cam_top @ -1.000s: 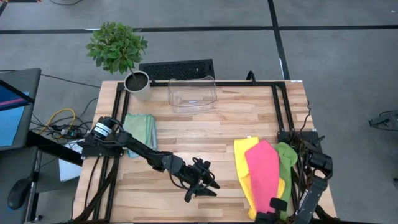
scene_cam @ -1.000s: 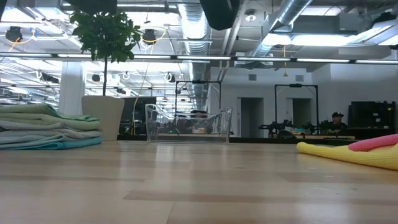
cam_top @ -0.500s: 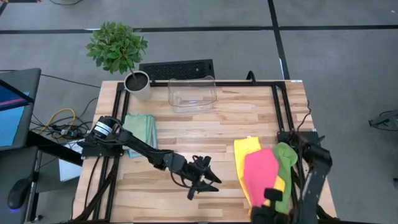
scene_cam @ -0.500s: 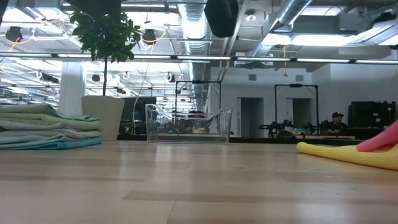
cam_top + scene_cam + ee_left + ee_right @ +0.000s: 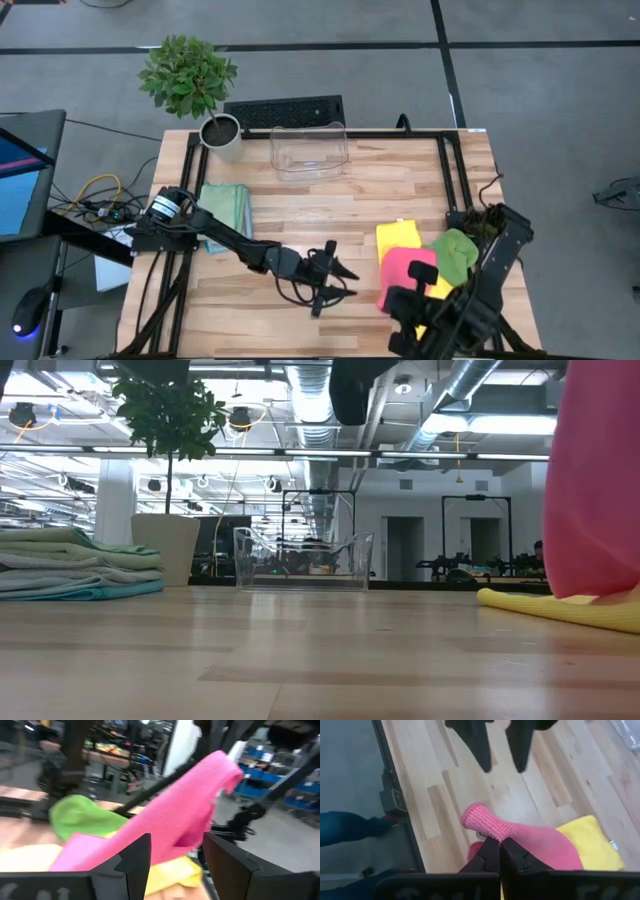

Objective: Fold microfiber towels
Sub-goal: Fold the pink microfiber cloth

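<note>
A pink microfiber towel hangs from my right gripper, which is shut on it above the table's near right part. Its lower end rests on a yellow towel, which lies flat on the table beside a lime green towel. In the low view the pink towel hangs as a tall sheet over the yellow one. My left gripper is open and level at the table's middle, pointing at the pink towel without touching it. A stack of folded towels lies at the left. My right gripper pinches a bunched bit of the pink towel's edge between its two fingers, a small tuft poking out past the tips. The fingers slant down from above. The towel hangs below them, and its lower end lies on the yellow towel.
A clear plastic bin stands at the far edge, with a potted plant at the far left. Dark frame rails run along the table's sides. Bare wood lies between the stack and the loose towels.
My right gripper has risen and gone toward the table's left and far side with the pink towel's near end. That end has lifted off the yellow towel and now hangs as a sheet, while the far end stays on the pile. My left gripper has rolled about its own axis in place.
</note>
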